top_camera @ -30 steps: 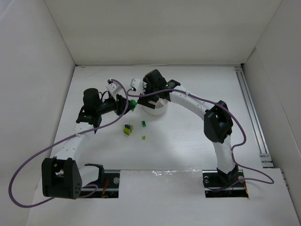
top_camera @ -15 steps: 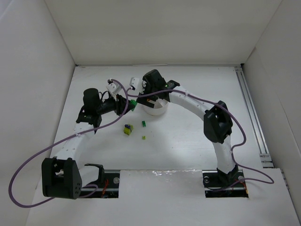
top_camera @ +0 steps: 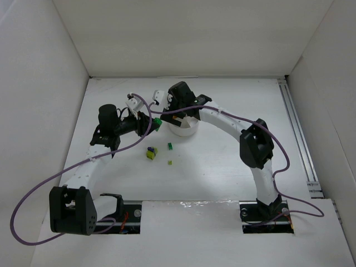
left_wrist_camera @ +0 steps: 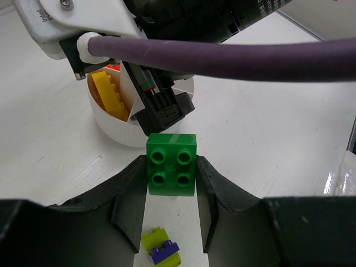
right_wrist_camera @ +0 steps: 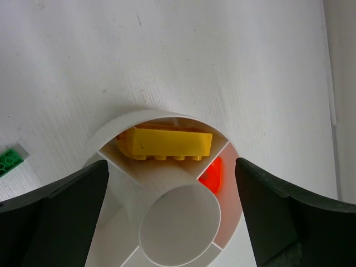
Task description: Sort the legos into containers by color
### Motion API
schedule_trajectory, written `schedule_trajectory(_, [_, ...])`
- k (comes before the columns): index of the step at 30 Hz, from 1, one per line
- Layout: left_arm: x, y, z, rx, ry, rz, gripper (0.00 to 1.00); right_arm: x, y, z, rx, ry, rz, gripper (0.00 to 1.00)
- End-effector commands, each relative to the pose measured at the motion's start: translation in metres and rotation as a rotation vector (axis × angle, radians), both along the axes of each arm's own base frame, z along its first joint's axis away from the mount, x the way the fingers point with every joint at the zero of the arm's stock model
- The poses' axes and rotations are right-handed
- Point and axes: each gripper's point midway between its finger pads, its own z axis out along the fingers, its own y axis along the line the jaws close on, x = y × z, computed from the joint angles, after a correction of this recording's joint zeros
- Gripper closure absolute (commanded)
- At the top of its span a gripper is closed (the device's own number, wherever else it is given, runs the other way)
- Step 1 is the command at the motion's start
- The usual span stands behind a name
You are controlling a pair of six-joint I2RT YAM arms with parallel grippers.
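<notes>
My left gripper [left_wrist_camera: 171, 167] is shut on a green four-stud brick [left_wrist_camera: 171, 164], held well above the table beside the round white divided dish [left_wrist_camera: 114, 129]. From above, that brick [top_camera: 158, 122] sits at the dish's [top_camera: 184, 129] left side. My right gripper [right_wrist_camera: 173, 217] hangs open over the dish, one finger on each side of it. A yellow brick [right_wrist_camera: 167, 143] lies in one wedge, an orange-red piece [right_wrist_camera: 212, 175] in the neighbouring one, and the central well [right_wrist_camera: 178, 225] holds nothing. A yellow-and-purple clump [top_camera: 151, 152] lies on the table below my left fingers.
A small green bit [top_camera: 170, 146] and a tiny yellow-green bit [top_camera: 170, 163] lie on the table in front of the dish. A purple cable [left_wrist_camera: 222, 53] and the right arm's wrist cross above the dish. White walls enclose the table on three sides.
</notes>
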Motion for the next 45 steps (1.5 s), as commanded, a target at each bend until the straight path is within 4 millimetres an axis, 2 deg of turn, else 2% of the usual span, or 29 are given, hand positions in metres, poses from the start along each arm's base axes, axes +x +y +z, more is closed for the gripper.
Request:
schedule_trajectory(1, [0.001,0.0,0.018,-0.008,-0.066,-0.018,1.0,0.01,0.019,0.017,0.059,-0.047,-0.011,0.0])
schedule_trajectory(16, [0.001,0.0,0.018,-0.008,-0.066,-0.018,1.0,0.014,0.02,0.014,0.06,-0.047,-0.024,0.0])
schedule_trajectory(19, [0.001,0.0,0.018,-0.008,-0.066,-0.018,1.0,0.014,0.023,0.025,0.086,-0.053,-0.024,0.0])
schedule_trajectory(20, [0.002,0.0,0.019,-0.009,-0.075,-0.018,1.0,0.015,0.024,0.036,0.101,-0.069,-0.023,0.0])
schedule_trajectory(30, [0.003,-0.001,0.017,-0.008,-0.066,-0.018,1.0,0.014,0.024,0.058,0.131,-0.08,-0.035,0.0])
schedule_trajectory(36, [0.003,-0.001,0.017,-0.008,-0.066,-0.018,1.0,0.005,0.018,0.088,0.171,-0.103,-0.032,0.0])
schedule_trajectory(37, [0.003,-0.001,0.017,-0.008,-0.066,-0.018,1.0,0.004,0.019,0.083,0.168,-0.092,-0.025,0.0])
schedule_trajectory(38, [0.004,-0.001,0.018,-0.009,-0.075,-0.018,1.0,-0.001,0.015,0.089,0.168,-0.091,-0.025,0.0])
schedule_trajectory(40, [0.004,-0.001,0.018,-0.009,-0.075,-0.018,1.0,-0.005,0.012,0.087,0.167,-0.081,-0.031,0.0])
schedule_trajectory(41, [0.003,-0.001,0.018,-0.014,-0.068,-0.016,1.0,-0.007,0.009,0.075,0.149,-0.061,-0.032,0.0])
schedule_trajectory(42, [0.003,-0.001,0.018,-0.014,-0.068,-0.016,1.0,-0.007,0.002,0.083,0.155,-0.069,-0.041,0.0])
schedule_trajectory(45, [0.003,-0.004,0.015,-0.013,-0.059,-0.026,1.0,-0.012,-0.002,0.081,0.163,-0.056,-0.052,0.0])
